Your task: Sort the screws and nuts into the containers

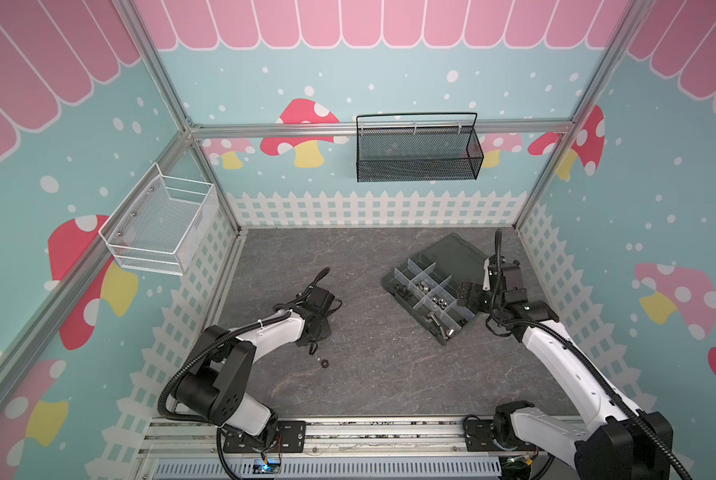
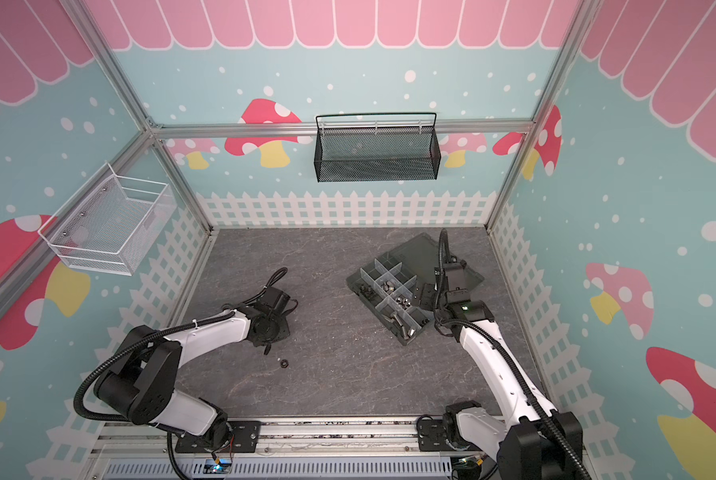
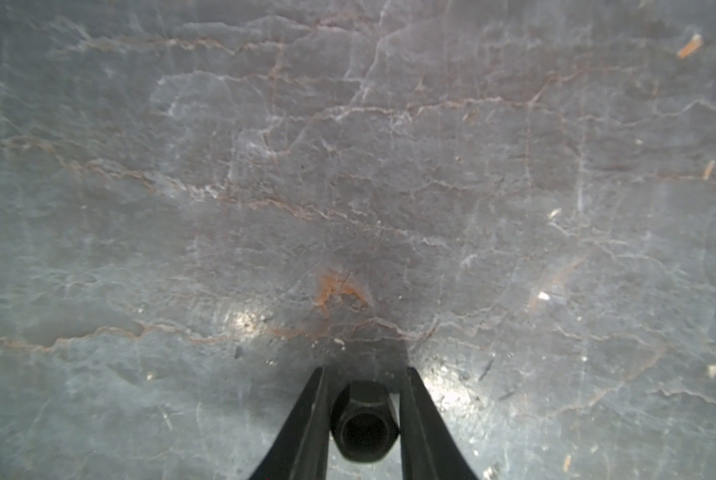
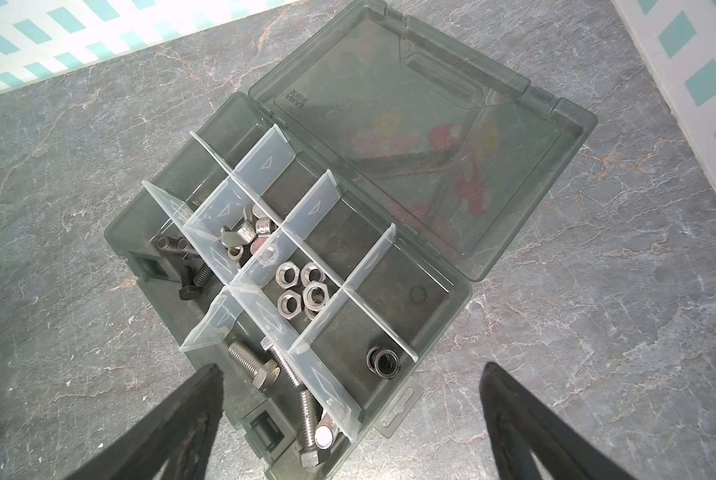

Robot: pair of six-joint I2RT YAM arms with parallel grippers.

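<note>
Pinched by the left pincer (image 3: 364, 374), 1 black nut (image 3: 364, 419) is held close to the tabletop (image 3: 348, 166), well apart from the organizer box (image 4: 456, 299); the right pincer (image 4: 352, 368) is spread wide above that box; the nut could be shed if jolted, since only its flats are gripped.

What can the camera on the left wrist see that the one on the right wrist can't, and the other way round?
Only the left wrist view: the left gripper closed on a black nut.

Only the right wrist view: the organizer box with its lid open. Silver nuts, black screws and silver screws lie in separate compartments. The right gripper is wide open, holding nothing.

Both: the grey veined table, seen past that arm's own dark gripper.
</note>
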